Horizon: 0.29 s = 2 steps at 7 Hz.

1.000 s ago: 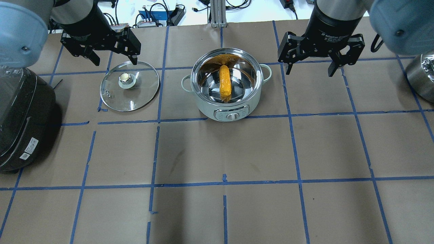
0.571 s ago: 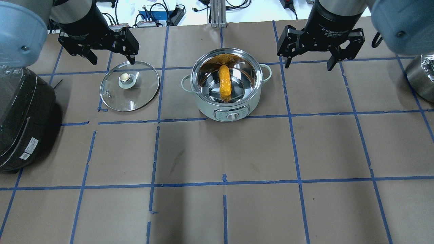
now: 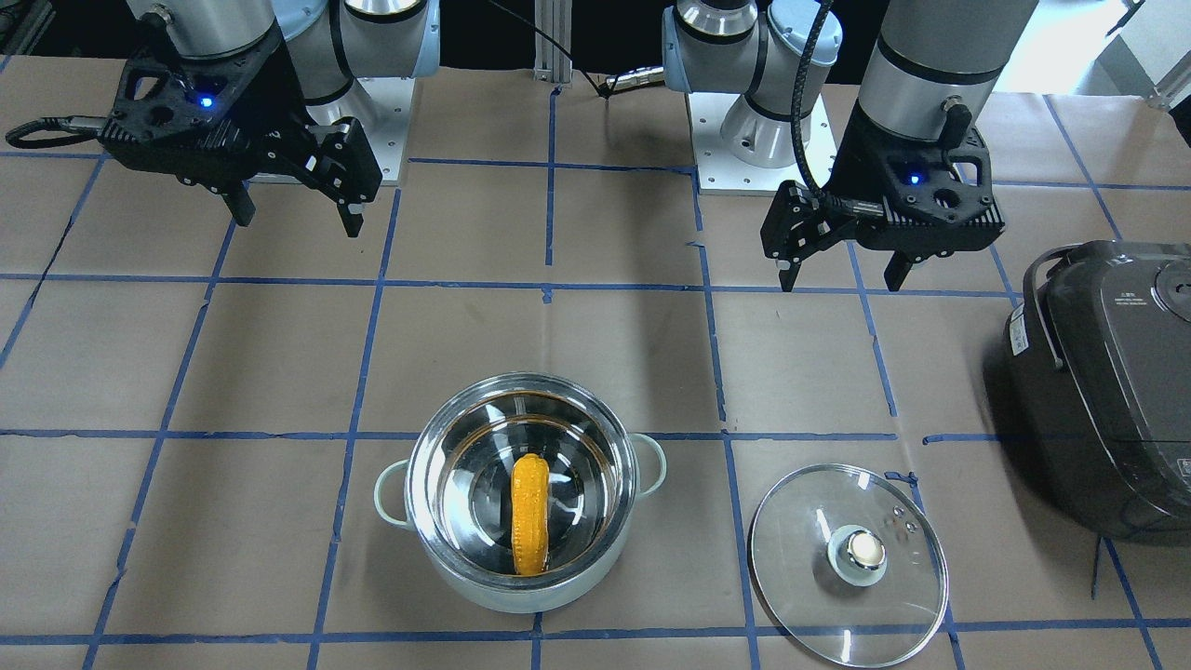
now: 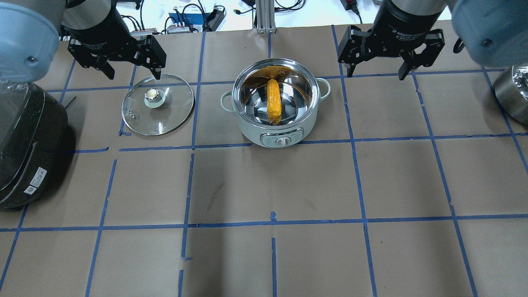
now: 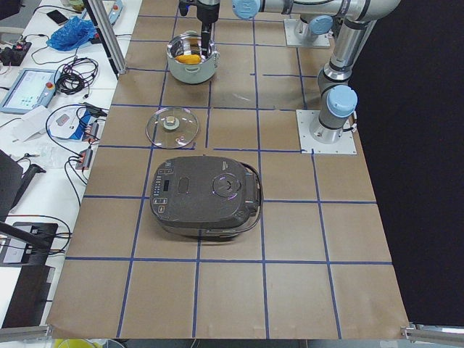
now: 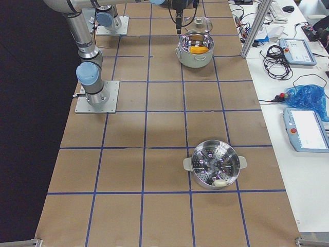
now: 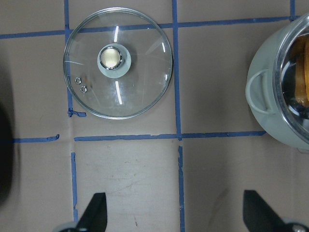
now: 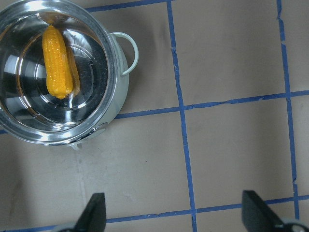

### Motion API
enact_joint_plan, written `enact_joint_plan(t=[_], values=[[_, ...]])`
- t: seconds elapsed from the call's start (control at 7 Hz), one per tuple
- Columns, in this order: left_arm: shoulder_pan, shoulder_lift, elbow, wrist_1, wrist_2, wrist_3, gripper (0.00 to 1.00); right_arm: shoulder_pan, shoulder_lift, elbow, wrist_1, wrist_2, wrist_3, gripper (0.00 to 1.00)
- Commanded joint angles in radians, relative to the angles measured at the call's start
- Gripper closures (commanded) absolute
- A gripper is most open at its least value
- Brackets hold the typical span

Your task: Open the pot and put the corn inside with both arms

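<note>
- Now, orange corn (image 4: 273, 102) is lying in the uncovered mint pot (image 4: 251, 131).
- The glass lid (image 4: 167, 117) is sitting nearer the table's (image 4: 288, 185) left end.
- Empty, the left gripper (image 4: 135, 77) and right gripper (image 4: 375, 75) are gaping.

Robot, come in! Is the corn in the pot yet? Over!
Left gripper open, right gripper open, both empty. Corn inside pot; lid off, beside it. Rice cooker well aside. Over.

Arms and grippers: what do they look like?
The left arm and right arm: silver-grey tubes, light-blue joint caps. The left gripper and right gripper: black, two-fingered, each with a blue light; white lettering on the right one's body. A black cable runs down the left arm.
</note>
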<state>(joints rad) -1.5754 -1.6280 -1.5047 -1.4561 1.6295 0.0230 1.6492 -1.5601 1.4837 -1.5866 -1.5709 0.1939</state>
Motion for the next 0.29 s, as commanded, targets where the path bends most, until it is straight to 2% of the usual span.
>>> enact_joint_plan(t=[0.0,0.14], values=[[0.000,-0.001,-0.003,0.000,-0.005,0.000,0.00,0.001,0.000,0.001,-0.001,0.000,0.001,0.00],[0.000,-0.001,-0.003,-0.001,-0.005,0.000,0.00,0.001,0.000,0.003,-0.001,-0.001,-0.001,0.00]])
